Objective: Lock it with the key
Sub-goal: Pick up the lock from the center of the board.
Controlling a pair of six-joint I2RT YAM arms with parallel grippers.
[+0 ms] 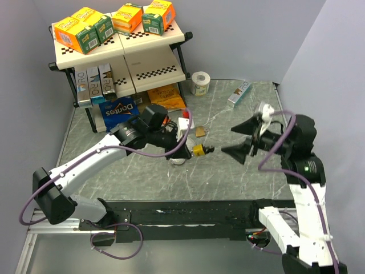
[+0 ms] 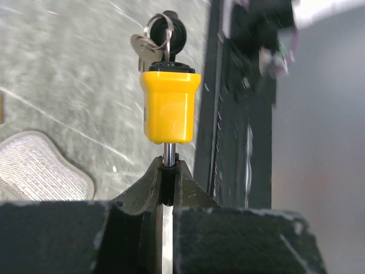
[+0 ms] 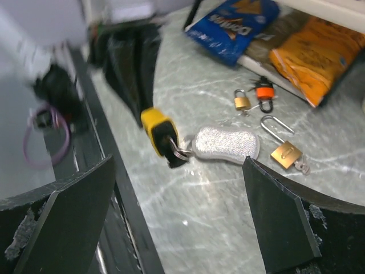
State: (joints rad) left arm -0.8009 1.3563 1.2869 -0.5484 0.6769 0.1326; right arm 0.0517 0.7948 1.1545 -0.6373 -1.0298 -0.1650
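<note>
- Yellow padlock [image 2: 169,105] sticks out just past the tips of the left gripper [image 2: 168,165], which is squeezed tight on the lock's thin metal shackle [image 2: 169,152].
- I think it is held by that bar so the body and the keyhole end are free. They point away from this hand and toward the other one.
- Black-headed key [image 2: 174,35] sits in the far end of the lock, with a ring [image 2: 155,24] and spare keys [image 2: 142,48] hanging off it.
- Right gripper [image 1: 227,141] has its fingers spread wide apart and holds nothing. The key is a short way in front of it, in line with the gap, so it looks ready to come in and turn the key.
- Most of the shackle is hidden inside the left fingers, so I cannot tell if the lock is clicked shut or popped open.
- The key's blade is hidden inside the lock.
- The right wrist view is blurry, and the key there is only a dark blob.
</note>
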